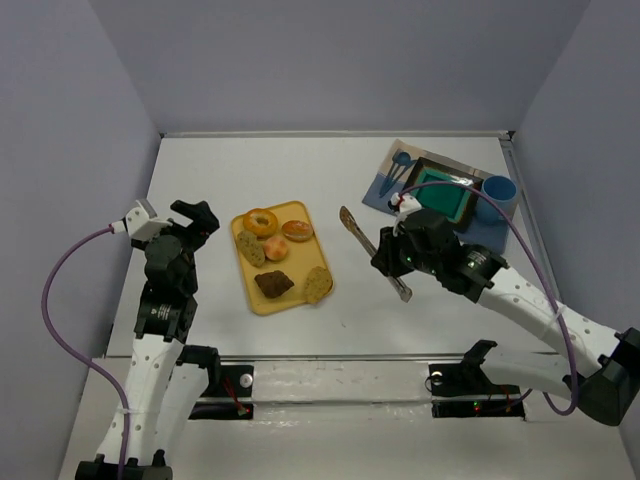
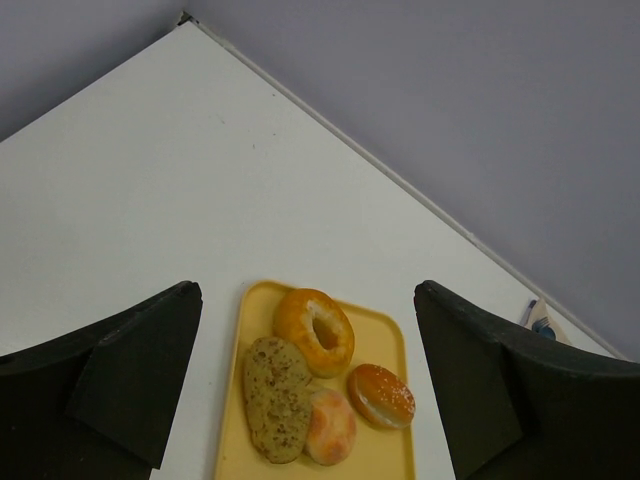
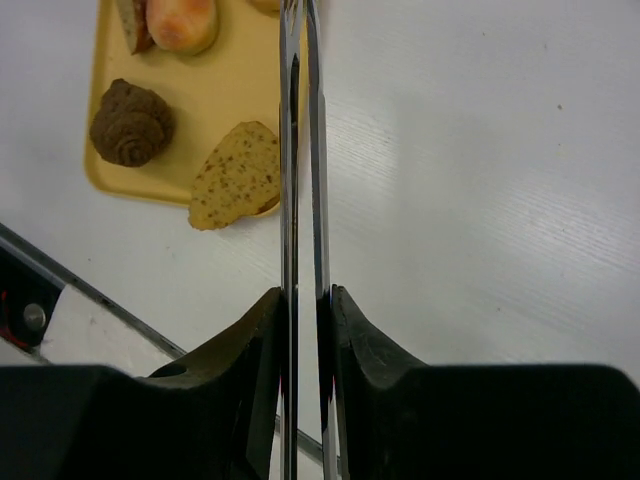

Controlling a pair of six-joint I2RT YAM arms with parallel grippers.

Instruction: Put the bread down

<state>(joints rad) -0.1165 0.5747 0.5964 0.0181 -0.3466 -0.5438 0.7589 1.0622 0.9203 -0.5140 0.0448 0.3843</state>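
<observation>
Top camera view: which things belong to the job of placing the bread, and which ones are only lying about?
For the job: the bread, dark brown, on the yellow tray; the tongs, clamped by the right gripper.
Lying about: bagel, two seeded slices, bun, pinkish roll, blue cup, green dish.

Small dark chocolate-brown bread [image 1: 273, 284], flat near the front edge of the yellow tray [image 1: 298, 258].
</observation>
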